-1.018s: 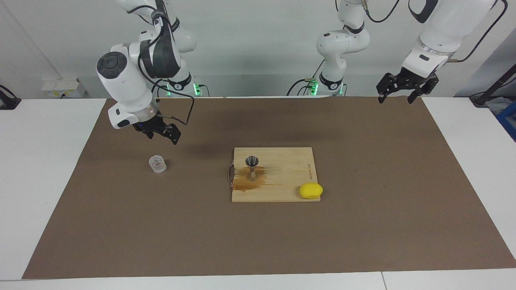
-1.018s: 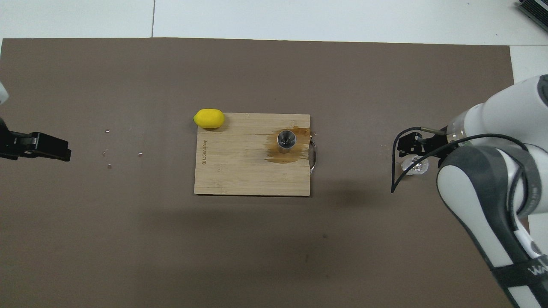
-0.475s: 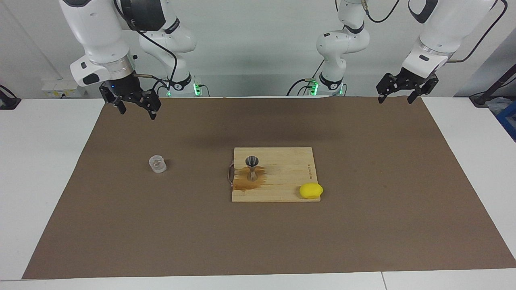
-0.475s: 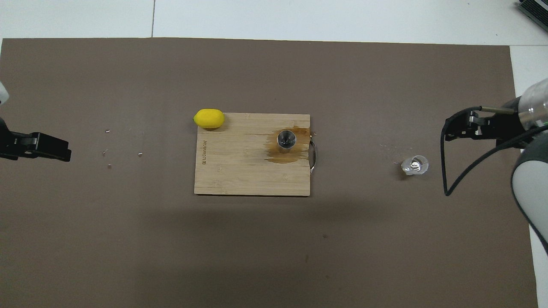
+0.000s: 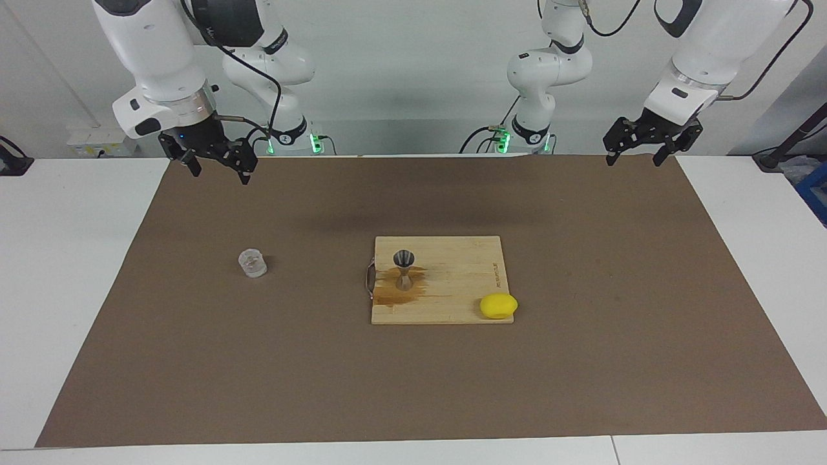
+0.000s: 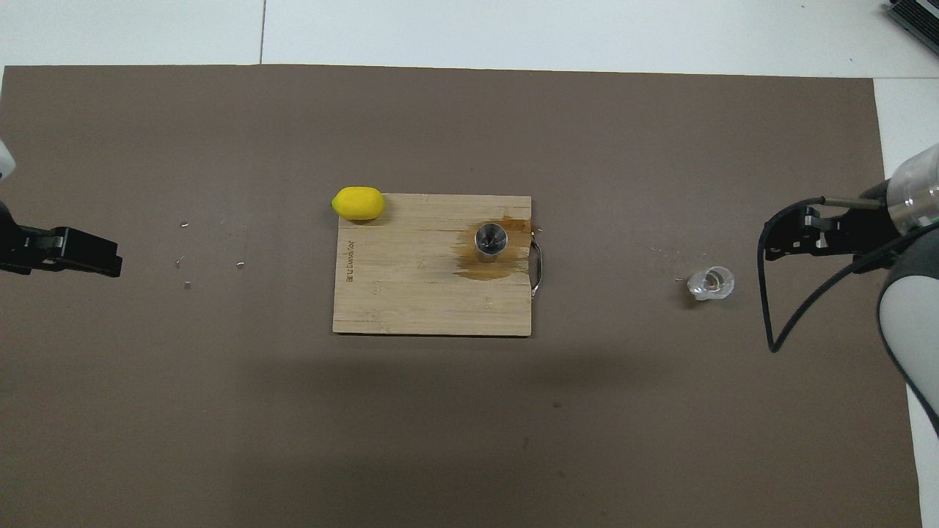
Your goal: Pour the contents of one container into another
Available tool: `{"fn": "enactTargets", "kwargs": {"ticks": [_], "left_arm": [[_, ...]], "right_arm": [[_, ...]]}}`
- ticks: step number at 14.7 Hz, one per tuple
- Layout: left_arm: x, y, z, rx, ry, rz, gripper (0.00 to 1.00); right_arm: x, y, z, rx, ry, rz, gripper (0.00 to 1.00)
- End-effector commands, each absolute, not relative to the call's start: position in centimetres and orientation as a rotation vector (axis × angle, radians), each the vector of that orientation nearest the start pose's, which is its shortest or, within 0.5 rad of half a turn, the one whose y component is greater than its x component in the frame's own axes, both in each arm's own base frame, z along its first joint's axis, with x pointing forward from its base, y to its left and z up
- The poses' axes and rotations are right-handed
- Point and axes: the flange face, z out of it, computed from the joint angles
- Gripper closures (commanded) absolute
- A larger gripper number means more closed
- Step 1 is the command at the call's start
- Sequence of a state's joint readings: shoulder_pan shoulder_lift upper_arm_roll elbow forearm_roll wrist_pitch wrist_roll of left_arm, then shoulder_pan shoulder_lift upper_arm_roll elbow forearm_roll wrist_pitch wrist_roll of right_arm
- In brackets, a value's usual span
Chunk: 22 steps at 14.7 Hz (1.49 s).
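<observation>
While tumbler [image 5: 252, 263] stands alone (upright), jigger [image 5: 404, 267] on board [image 5: 452, 284].

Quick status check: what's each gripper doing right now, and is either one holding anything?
Left gripper: open, empty, raised over the left part of the mat.
Right gripper: open, empty, raised; glass tumbler stands free on the mat.

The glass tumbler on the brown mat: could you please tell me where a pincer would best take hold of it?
Probably across the faceted side wall of the glass tumbler, coming down from above: it stands upright and alone on the mat, apart from the cutting board. The right pincer is the closer one.
</observation>
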<state>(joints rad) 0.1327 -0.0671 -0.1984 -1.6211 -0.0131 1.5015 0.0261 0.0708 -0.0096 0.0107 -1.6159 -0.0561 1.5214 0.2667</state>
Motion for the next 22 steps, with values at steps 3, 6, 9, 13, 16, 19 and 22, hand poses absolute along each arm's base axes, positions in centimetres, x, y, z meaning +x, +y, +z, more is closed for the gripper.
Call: {"fn": "enactTargets", "kwargs": {"ticks": [3,6,9,13,16,19,22], "left_arm": [[51.84,-3.97,63.00,-3.114,0.127,0.071,0.00],[51.84,-3.97,63.00,-3.114,0.127,0.071,0.00],[51.79,-3.89,63.07,-3.114,0.124,0.071,0.00],[51.83,-3.88,62.99,-3.114,0.124,0.074,0.00],[51.83,-3.88,62.99,-3.114,0.124,0.074,0.00],[51.83,-3.97,62.99,-3.114,0.127,0.074,0.00],[51.83,-3.88,62.99,-3.114,0.124,0.074,0.00]], "right_arm": [[53.09,3.52,60.11,-3.184,0.301,0.126,0.00],[53.19,3.62,60.09,-3.153,0.303,0.130,0.00],[53.19,3.54,60.15,-3.154,0.286,0.131,0.00],[53.21,3.46,60.29,-3.152,0.300,0.126,0.00],[53.23,3.13,60.29,-3.152,0.298,0.126,0.00],[53.34,3.34,60.25,-3.149,0.290,0.112,0.00],[53.25,3.43,60.08,-3.141,0.280,0.117,0.00]]}}
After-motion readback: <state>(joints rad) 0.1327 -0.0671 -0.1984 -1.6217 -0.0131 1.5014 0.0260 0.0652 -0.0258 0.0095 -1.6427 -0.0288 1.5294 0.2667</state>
